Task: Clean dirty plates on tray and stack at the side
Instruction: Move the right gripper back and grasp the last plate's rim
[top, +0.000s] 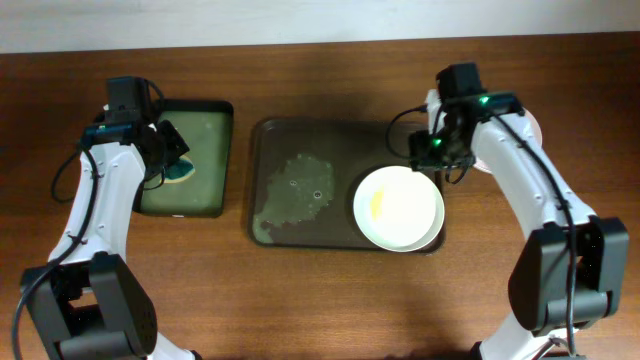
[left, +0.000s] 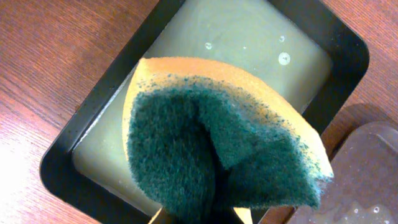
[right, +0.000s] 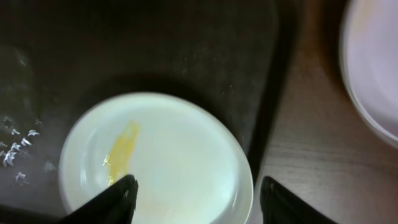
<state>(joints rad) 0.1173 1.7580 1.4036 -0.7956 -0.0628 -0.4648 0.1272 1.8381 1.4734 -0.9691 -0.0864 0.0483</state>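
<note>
Dirty plate (top: 398, 208) sits right by the right gripper (top: 440, 152) — the sponge (left: 217, 143) is way over on the left.

The plate lies at the right end of the tray (top: 300, 150), with a yellow smear (right: 121, 152) on its left half. The right gripper hangs just over the plate's far edge, fingers wide apart, holding nothing. The left gripper (top: 170, 152) is well apart from it, above the small black tray (top: 228, 160), and seems squeezed tight on the folded sponge — its fingers are mostly hidden. So the right arm is nearer, and the sponge must cross the whole tray to reach the smear. Another plate (right: 373, 74) lies on the table (top: 320, 300) beside the tray.
</note>
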